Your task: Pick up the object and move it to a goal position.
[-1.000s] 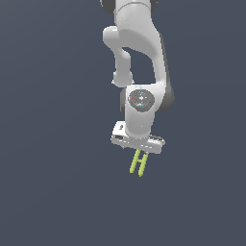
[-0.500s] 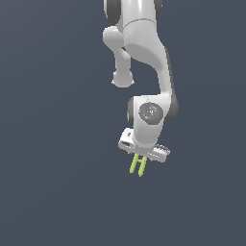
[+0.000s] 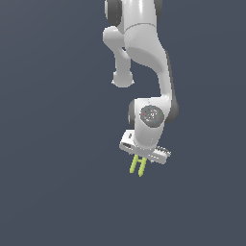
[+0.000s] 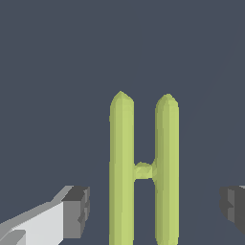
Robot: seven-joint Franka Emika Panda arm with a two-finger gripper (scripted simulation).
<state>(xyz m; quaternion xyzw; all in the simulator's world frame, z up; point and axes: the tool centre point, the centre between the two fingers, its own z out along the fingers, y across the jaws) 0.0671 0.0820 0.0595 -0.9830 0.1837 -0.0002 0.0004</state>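
- Now the arm has swung toward the exterior view's right over the last second, and the hand has tilted with it, so its mounting plate slopes down to that side.
- The gripper [image 3: 144, 157] has gone along the same way and sits lower in the exterior view than before.
- The object [image 3: 138, 165], a yellow-green H-shaped piece, has stayed where it was and lies just under the hand, its two bars pointing down and slightly slanted.
- In the wrist view the object [image 4: 143, 171] stands upright between the two dark fingertips [image 4: 76, 210], which appear well apart on either side with visible gaps to the bars.
- So the jaws look wide in that view, and the piece stays put; they do not clamp it yet.
- My judgement: the approach is still under way, and the hand has changed its attitude to the piece.
- No goal marker shows in either view, so the remaining travel cannot be judged.
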